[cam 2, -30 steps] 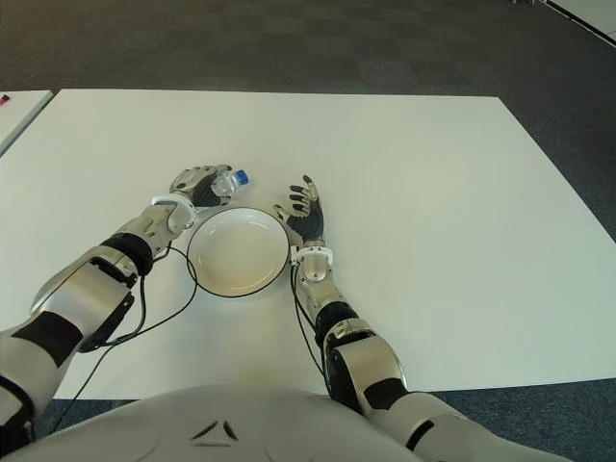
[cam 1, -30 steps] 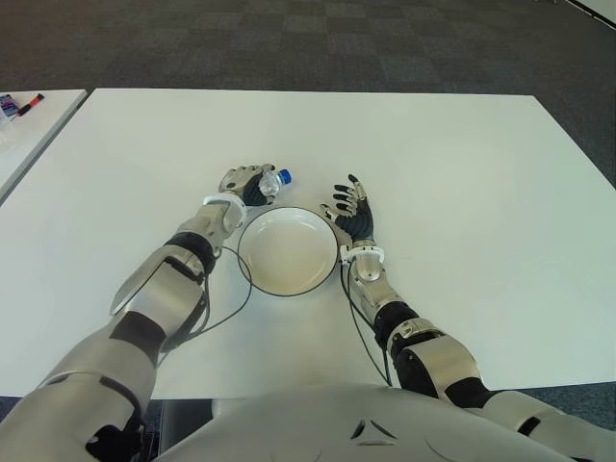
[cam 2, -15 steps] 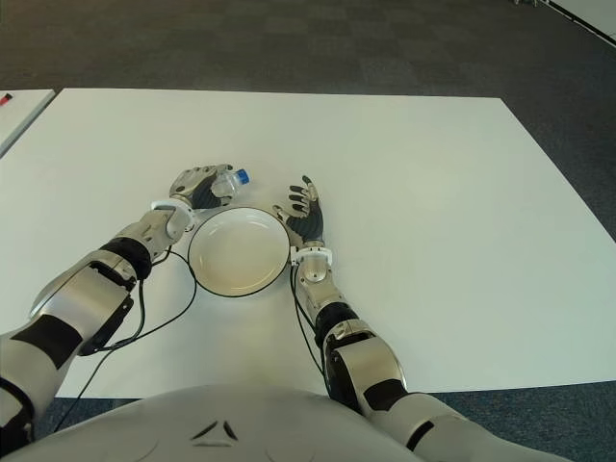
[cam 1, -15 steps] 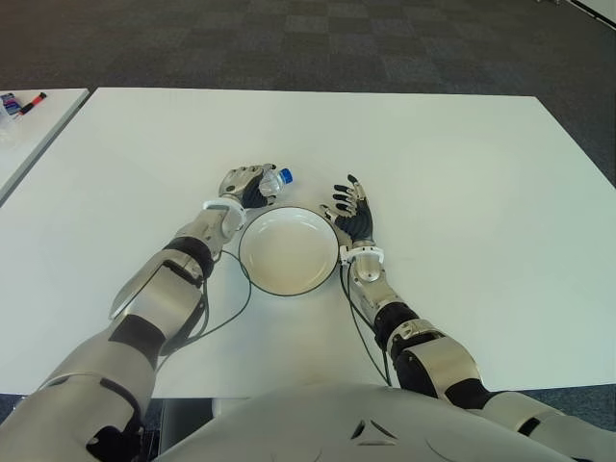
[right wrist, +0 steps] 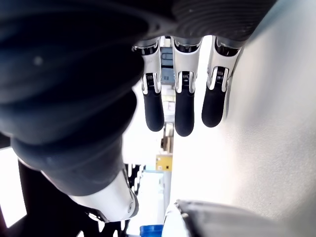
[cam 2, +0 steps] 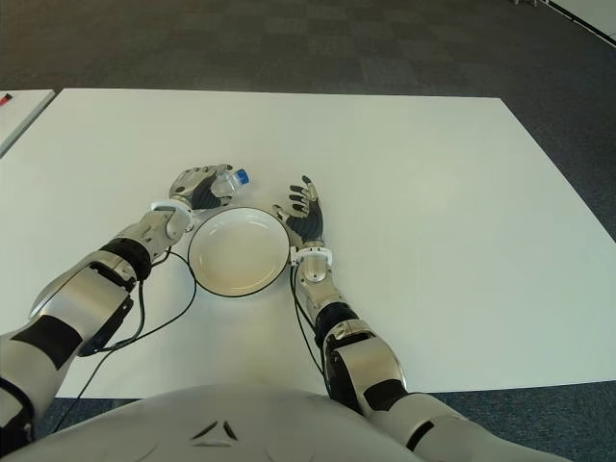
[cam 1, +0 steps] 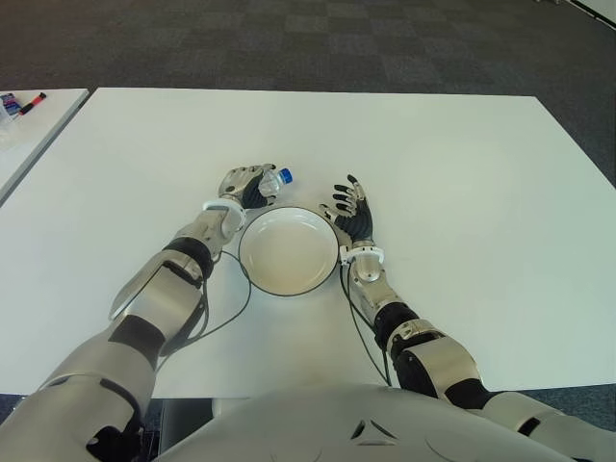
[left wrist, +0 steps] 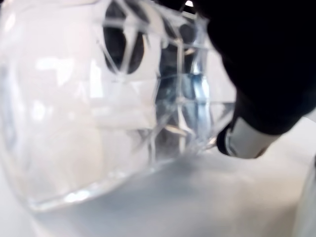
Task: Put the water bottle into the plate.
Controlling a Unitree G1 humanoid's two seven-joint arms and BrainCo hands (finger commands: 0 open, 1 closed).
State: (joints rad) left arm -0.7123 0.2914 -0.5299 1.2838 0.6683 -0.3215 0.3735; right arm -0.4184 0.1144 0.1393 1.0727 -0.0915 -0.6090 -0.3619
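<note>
One water bottle (cam 1: 272, 180) sits gripped in the left hand (cam 1: 244, 185), just beyond the plate (cam 1: 288, 251) at frame centre. Right hand (cam 1: 352, 212) shows open beside the plate's right rim. Best lift clear of the rim before lowering.

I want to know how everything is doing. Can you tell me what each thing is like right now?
water bottle: blue cap on, gripped, outside the plate.
plate: nothing in it, upright on the table.
left hand: closed around the bottle.
right hand: open, holding nothing, beside the plate's right.
</note>
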